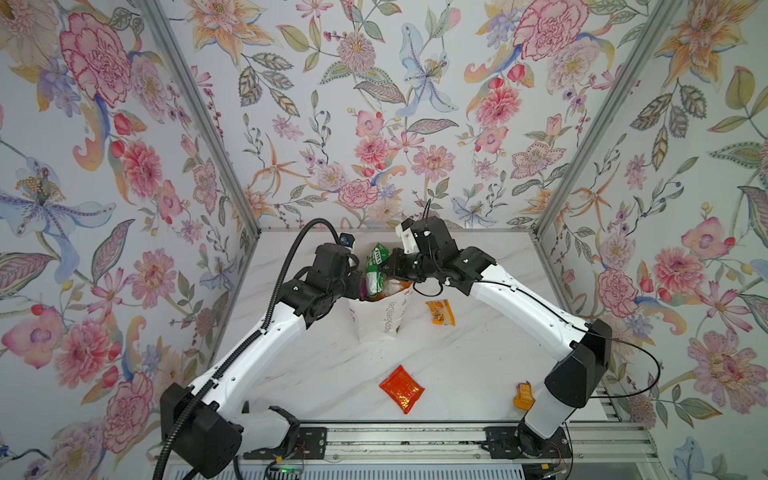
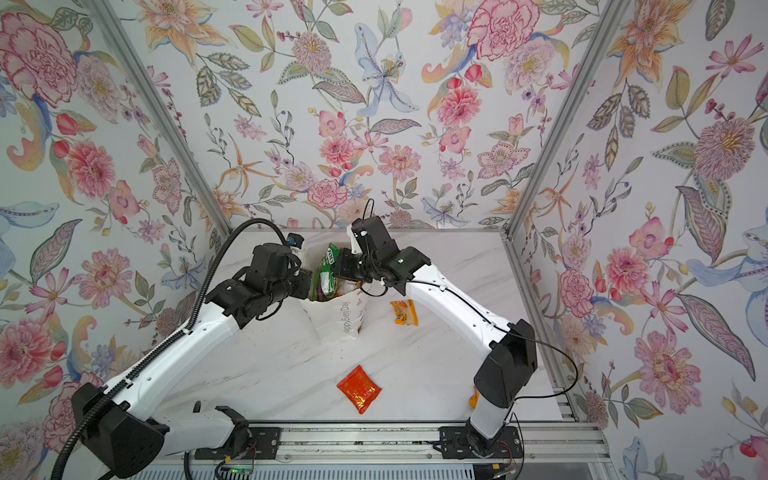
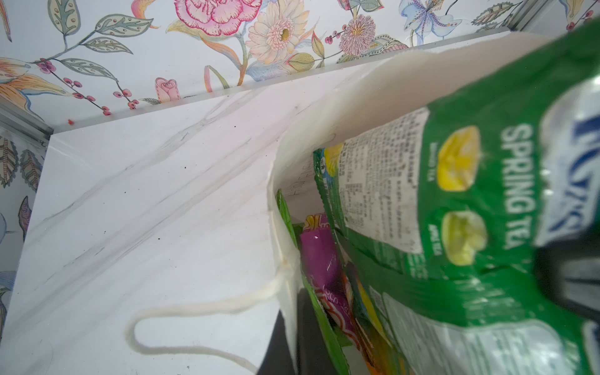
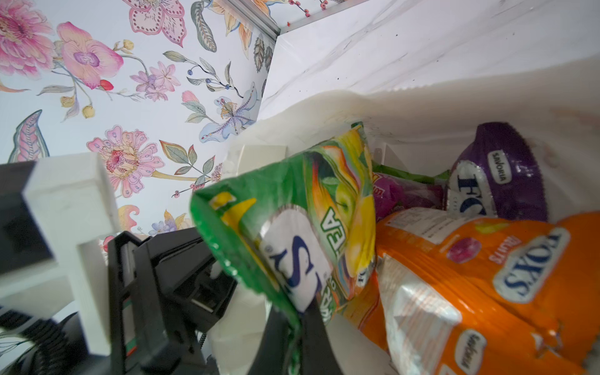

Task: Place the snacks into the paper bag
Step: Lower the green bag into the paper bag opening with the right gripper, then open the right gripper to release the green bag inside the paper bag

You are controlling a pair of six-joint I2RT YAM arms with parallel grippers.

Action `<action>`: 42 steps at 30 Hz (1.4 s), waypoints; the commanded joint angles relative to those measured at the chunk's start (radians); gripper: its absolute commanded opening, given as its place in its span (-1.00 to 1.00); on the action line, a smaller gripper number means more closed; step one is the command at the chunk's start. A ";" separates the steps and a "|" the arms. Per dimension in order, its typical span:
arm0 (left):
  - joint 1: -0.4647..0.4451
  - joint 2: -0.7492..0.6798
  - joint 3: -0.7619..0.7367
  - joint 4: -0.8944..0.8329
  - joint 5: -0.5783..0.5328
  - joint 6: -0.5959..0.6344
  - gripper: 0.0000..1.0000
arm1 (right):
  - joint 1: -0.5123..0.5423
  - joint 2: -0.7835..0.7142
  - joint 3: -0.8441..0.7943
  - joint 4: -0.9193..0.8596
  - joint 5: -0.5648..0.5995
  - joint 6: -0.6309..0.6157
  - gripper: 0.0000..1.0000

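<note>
green FOX'S bag (image 4: 324,201) being clenched by right gripper (image 4: 300,319) at mouth of paper bag (image 1: 380,324), its rim being pinched by left gripper (image 3: 291,328)

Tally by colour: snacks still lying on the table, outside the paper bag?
Orange sachets: 2
Red-orange foil pack: 1
Total: 3

Bright even light, blurry wrist close-ups
</note>
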 commanded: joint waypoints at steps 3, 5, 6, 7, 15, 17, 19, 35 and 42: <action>-0.003 -0.029 0.000 0.076 -0.027 0.019 -1.00 | -0.023 0.019 0.006 -0.009 0.014 -0.021 -0.69; -0.002 -0.029 0.000 0.076 -0.028 0.019 -1.00 | -0.030 0.014 0.004 -0.015 0.014 -0.025 -0.56; -0.002 -0.029 0.001 0.077 -0.027 0.019 -1.00 | -0.031 0.011 0.008 -0.021 0.022 -0.033 -0.50; -0.002 -0.029 0.001 0.076 -0.027 0.020 -1.00 | -0.031 0.009 0.015 -0.035 0.033 -0.042 -0.46; 0.000 -0.031 0.000 0.077 -0.027 0.020 -1.00 | -0.010 -0.019 0.101 -0.170 0.188 -0.139 -0.37; 0.000 -0.031 0.000 0.076 -0.026 0.019 -1.00 | -0.005 -0.035 0.104 -0.182 0.215 -0.153 -0.32; 0.000 -0.031 0.001 0.077 -0.024 0.019 -1.00 | 0.002 -0.049 0.111 -0.200 0.240 -0.168 -0.25; -0.001 0.028 0.101 -0.002 -0.040 -0.022 -1.00 | -0.091 -0.117 0.088 -0.308 0.406 -0.291 0.38; 0.000 0.060 0.131 -0.031 -0.053 -0.043 -1.00 | -0.104 -0.008 0.104 -0.362 0.351 -0.295 0.45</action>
